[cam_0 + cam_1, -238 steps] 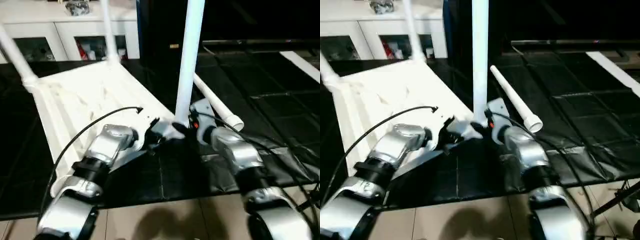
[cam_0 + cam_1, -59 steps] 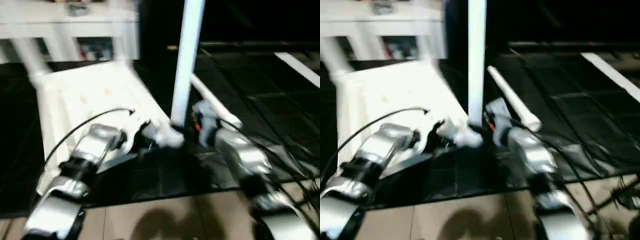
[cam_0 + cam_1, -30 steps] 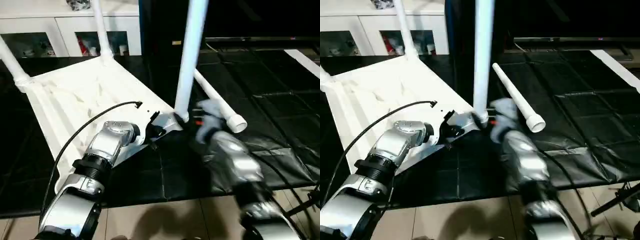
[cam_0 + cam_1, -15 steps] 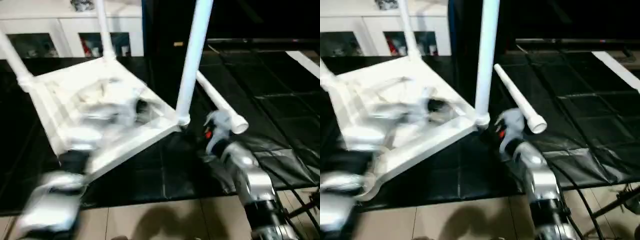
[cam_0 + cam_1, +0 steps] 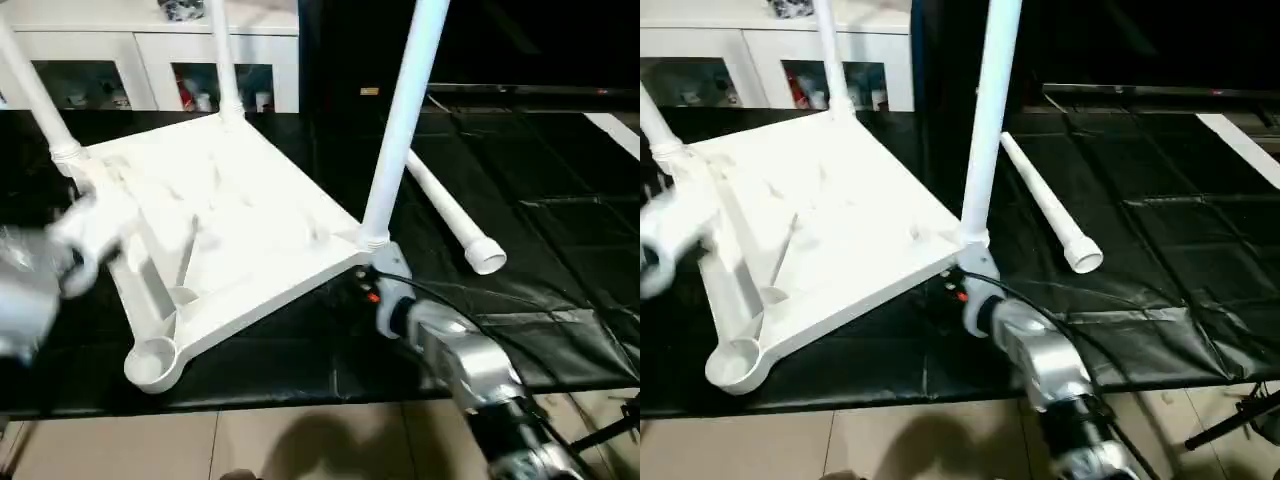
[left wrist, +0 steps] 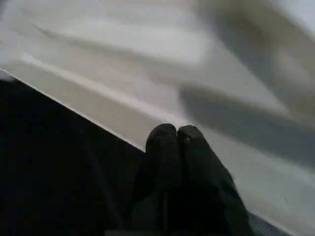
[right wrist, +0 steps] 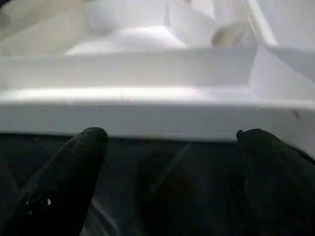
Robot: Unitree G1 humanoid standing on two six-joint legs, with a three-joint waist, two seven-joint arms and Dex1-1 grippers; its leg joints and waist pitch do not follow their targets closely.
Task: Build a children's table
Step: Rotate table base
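My right gripper [image 7: 170, 142] is spread wide, just beside the tabletop [image 5: 220, 230] rim at its near right corner, holding nothing. My left gripper [image 6: 176, 133] is pressed together over the tabletop's left side. The tabletop lies upside down on the black mat [image 5: 560, 250]. Three legs [image 5: 400, 120] stand in their sockets. One leg [image 5: 450, 215] lies loose on the mat, and the near left socket [image 5: 150, 362] is empty. There is open mat on the right

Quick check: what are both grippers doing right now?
Left gripper: shut, holding nothing, beside the tabletop.
Right gripper: open, empty, facing the tabletop's edge.
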